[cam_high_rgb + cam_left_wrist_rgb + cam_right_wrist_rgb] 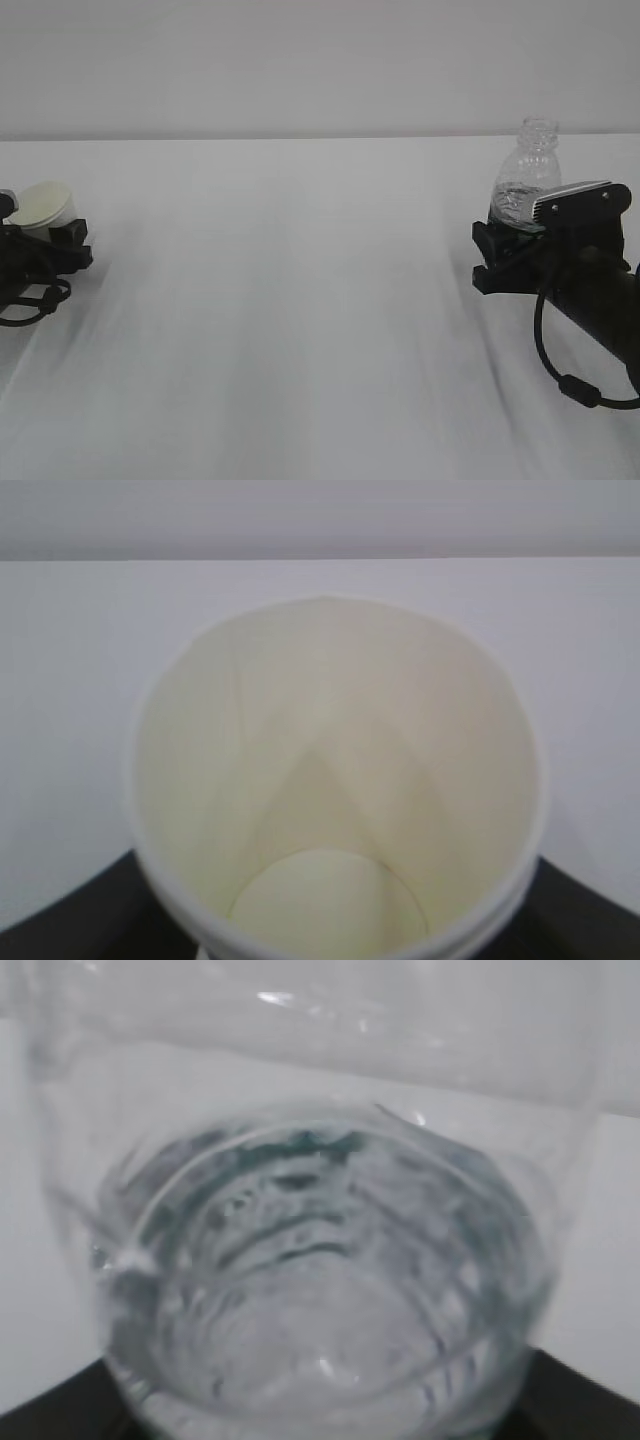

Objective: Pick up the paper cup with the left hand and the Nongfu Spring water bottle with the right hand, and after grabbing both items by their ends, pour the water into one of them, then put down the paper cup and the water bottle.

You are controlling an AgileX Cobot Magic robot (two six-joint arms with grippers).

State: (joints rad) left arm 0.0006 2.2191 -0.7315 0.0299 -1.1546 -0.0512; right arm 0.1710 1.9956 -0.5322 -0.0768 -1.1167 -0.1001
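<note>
A: White desk, pale wall behind. Where's the small white tapered paper cup?

B: At the desk's left edge, pinched in the left black pincer.

A: And the clear ribbed plastic water bottle?

B: Upright near the right edge, clamped by the right pincer, water inside.

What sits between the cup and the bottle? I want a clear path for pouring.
Nothing: in the exterior view only bare white table lies between the cup and the bottle.
</note>
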